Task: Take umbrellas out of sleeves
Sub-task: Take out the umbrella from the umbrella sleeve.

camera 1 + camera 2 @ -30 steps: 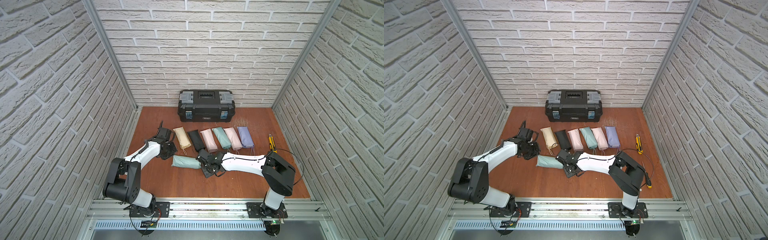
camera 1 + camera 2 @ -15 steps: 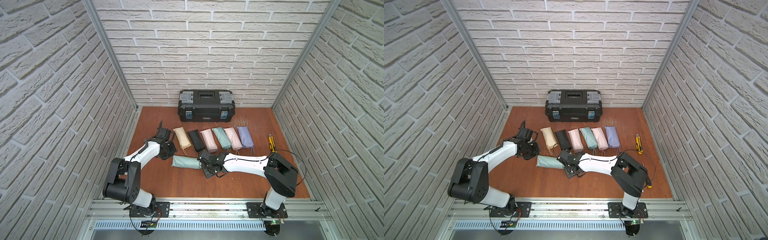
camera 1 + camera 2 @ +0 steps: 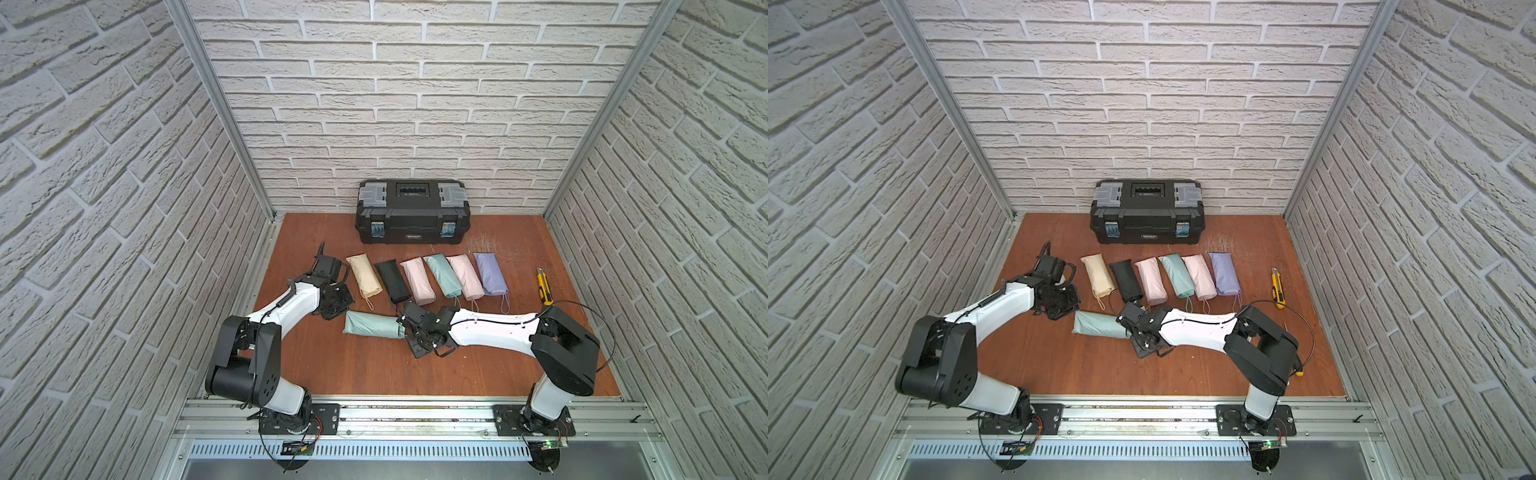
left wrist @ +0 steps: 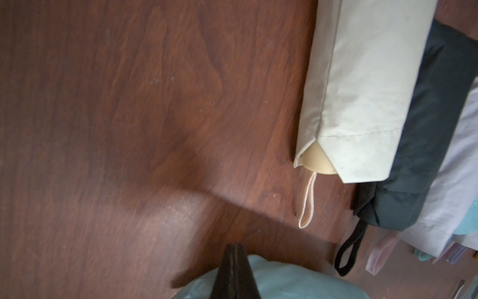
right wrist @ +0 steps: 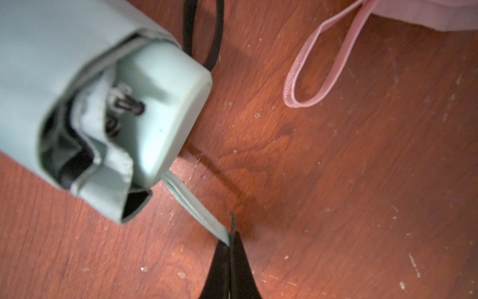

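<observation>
Below centre in a top view, your right gripper (image 3: 404,329) pinches the mint wrist loop (image 5: 192,202); pull straight while the left gripper (image 4: 234,269) clamps the mint sleeve (image 3: 370,325).

The fingers (image 5: 219,274) of the right gripper (image 5: 231,246) pinched the mint umbrella's (image 5: 144,145) wrist loop (image 5: 191,204). The handle (image 5: 170,98) protruded from the mint sleeve (image 5: 38,51). A pink loop (image 5: 320,64) lay nearby.

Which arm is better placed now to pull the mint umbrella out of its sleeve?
Right, probably. The right gripper is shut on the mint wrist loop, and the handle shows at the mouth of the mint sleeve. The left gripper, shut, sits at its closed end, better for holding.
</observation>
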You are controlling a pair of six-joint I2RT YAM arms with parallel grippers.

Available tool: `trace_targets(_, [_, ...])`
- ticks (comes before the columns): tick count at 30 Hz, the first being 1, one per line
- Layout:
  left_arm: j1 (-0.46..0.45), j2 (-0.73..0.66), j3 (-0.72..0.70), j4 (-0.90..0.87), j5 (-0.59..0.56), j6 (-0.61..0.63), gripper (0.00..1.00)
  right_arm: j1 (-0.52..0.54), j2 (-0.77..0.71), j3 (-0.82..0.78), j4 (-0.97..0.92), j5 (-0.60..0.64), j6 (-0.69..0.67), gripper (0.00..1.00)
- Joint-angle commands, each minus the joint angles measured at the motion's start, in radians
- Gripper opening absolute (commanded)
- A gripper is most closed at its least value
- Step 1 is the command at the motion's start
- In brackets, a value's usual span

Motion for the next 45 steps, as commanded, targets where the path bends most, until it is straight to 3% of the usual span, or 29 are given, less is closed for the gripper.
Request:
trace_targets(1, [0.027, -0.022, 0.014, 0.012, -0.075, 0.022, 0.00, -0.004, -0.025, -0.030, -0.119, 0.051, 0.020, 0.03])
trace_targets(45, [0.063, -0.003, 0.024, 0.010, -0.074, 0.037, 0.00, -0.033, 0.002, -0.062, -0.138, 0.101, 0.063, 0.03])
